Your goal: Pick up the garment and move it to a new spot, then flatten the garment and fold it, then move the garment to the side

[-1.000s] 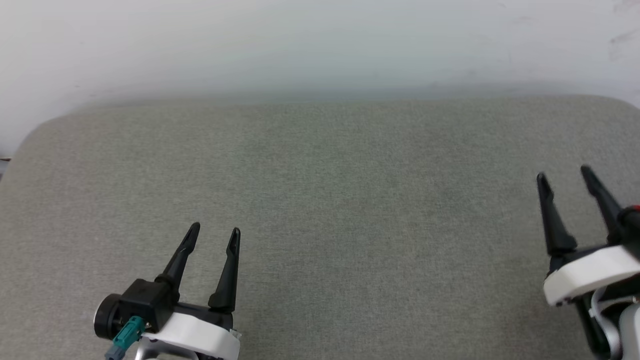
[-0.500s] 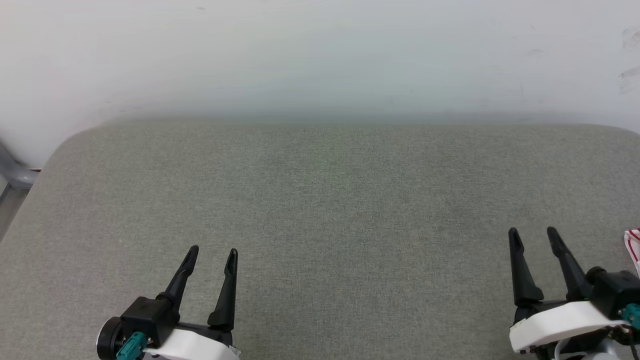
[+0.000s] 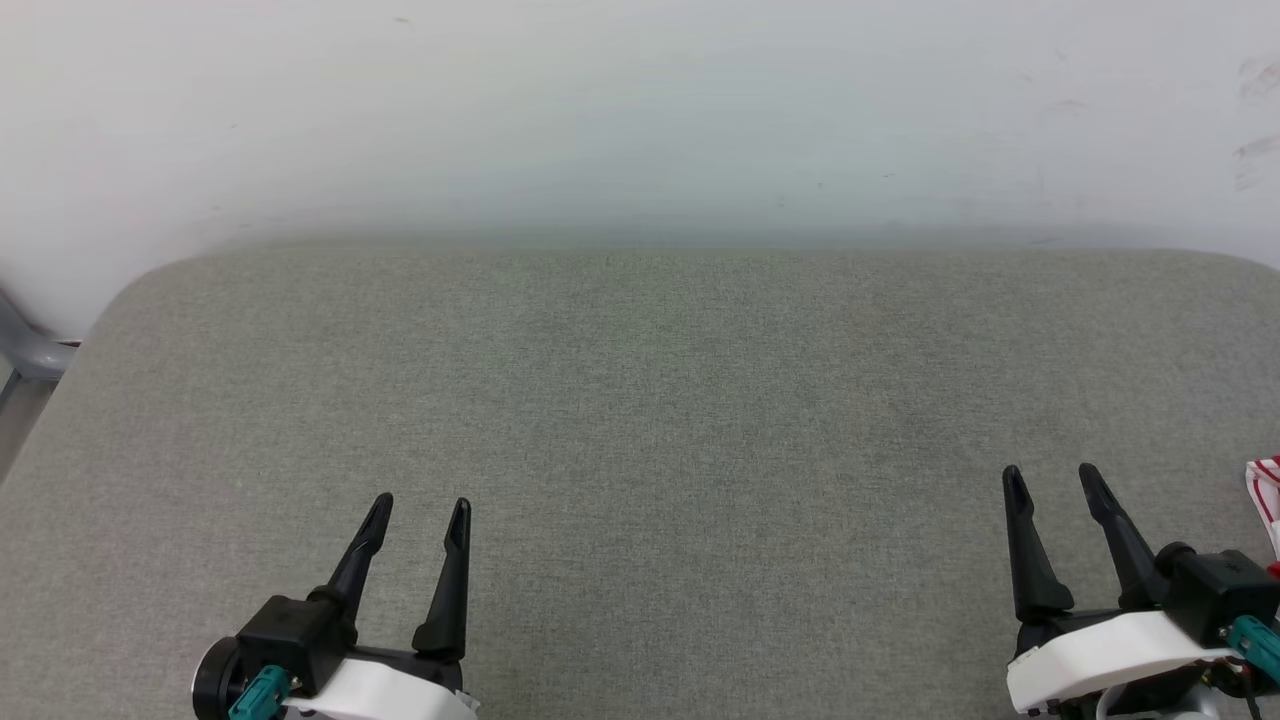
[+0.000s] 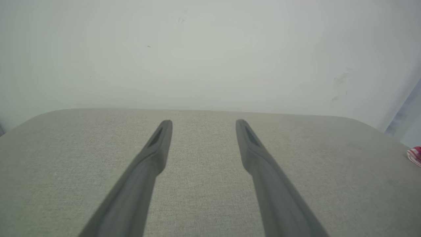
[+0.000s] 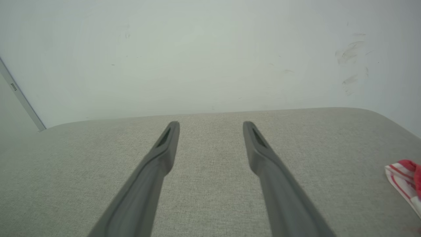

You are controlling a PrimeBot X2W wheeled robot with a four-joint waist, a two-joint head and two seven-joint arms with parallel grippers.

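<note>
The dark two-fingered left gripper (image 3: 423,502) and right gripper (image 3: 1050,470) are hovering open-fingered and empty over the near side of the grey fabric-covered surface (image 3: 640,400), while the red-and-white striped garment (image 3: 1265,490) is lying at its right edge.

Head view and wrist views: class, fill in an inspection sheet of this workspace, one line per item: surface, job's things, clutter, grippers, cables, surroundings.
Surface: grey padded fabric top with rounded corners, flat.
Job's things: garment, a red and white striped edge at the far right of the surface, the rest out of frame; not held.
Clutter: nothing seen.
Grippers: left gripper open, holding nothing; right gripper open, holding nothing.
Cables: a teal plug at the left gripper's base, another at the right's.
Surroundings: pale wall behind, scuffed at the right; grey bar at the left edge.
</note>
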